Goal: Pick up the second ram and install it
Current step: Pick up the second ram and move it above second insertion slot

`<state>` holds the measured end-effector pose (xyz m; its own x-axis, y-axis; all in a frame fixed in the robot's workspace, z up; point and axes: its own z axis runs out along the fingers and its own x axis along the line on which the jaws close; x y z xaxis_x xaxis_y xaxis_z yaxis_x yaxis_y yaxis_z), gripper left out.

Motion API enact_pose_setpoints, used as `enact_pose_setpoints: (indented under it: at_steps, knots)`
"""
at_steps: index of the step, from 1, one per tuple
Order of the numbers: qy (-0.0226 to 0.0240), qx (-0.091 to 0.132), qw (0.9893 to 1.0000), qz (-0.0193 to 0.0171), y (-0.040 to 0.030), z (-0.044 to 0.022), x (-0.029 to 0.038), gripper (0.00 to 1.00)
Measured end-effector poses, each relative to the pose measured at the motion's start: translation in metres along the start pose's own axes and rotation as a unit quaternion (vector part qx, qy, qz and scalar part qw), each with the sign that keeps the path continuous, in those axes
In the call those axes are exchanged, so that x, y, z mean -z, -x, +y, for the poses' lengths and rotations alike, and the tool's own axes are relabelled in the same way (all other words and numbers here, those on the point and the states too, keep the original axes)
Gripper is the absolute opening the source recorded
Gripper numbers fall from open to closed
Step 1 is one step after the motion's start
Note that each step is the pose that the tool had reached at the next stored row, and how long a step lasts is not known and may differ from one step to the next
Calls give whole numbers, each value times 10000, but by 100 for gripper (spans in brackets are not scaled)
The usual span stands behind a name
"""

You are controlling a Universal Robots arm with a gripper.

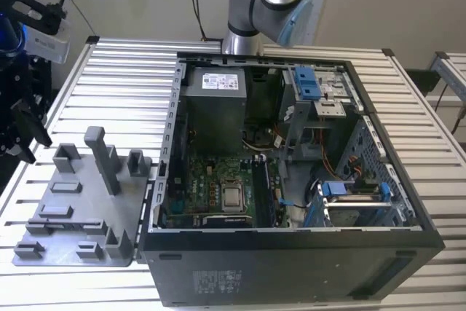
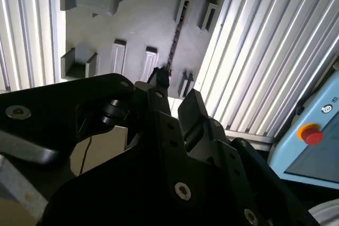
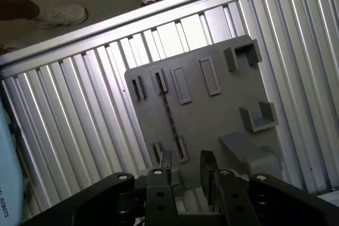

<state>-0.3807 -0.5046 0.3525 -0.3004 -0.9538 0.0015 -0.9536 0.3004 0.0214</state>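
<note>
Task barely begun. Second ram (image 3: 167, 115) stood on edge in slots of gray holder (image 3: 212, 115), seen in first wrist view as thin dark strip, not lifted. Holder lay on slatted worktop (image 3: 79, 104) toward its edge at exterior view's left, beside open computer case (image 1: 291, 267). Pincer (image 3: 186, 161) hovered above holder, fingers (image 3: 165, 165) apart, gripping nothing. Grasp, carry and seating in case all left, by my judgement.

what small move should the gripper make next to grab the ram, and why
Probably a slight sideways shift to centre before descending. The second ram stands on edge in slots of the grey holder, and in the second wrist view its line runs toward one finger, not the gap of the open gripper.
</note>
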Motion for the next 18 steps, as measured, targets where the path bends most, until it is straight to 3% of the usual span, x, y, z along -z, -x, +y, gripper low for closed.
enact_pose_setpoints:
  at_steps: [5, 18]
  knots:
    - [-4, 318, 9995, -20, -2, 6, -59, 36]
    - [-8, 794, 9968, -70, -12, 34, -190, 36]
